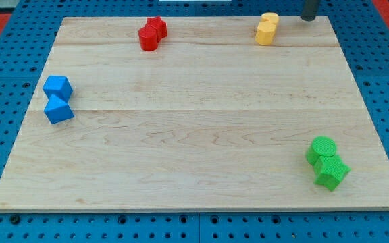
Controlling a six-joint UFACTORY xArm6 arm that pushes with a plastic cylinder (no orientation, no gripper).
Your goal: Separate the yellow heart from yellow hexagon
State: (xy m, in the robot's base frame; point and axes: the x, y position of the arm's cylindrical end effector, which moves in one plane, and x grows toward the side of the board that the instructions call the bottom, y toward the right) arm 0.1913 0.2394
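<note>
Two yellow blocks stand touching near the view's top edge, right of centre. The upper one (270,18) looks like the yellow heart and the lower one (265,33) like the yellow hexagon, though the shapes are hard to make out. My tip (308,19) is at the view's top right. It stands about a block's width to the right of the yellow pair and does not touch it. Only the rod's lower end shows.
The wooden board (201,128) lies on a blue pegboard. Two red blocks (152,34) touch at the top, left of centre. A blue cube and a blue triangular block sit at the left edge. A green cylinder (323,148) and another green block (331,173) sit at the bottom right.
</note>
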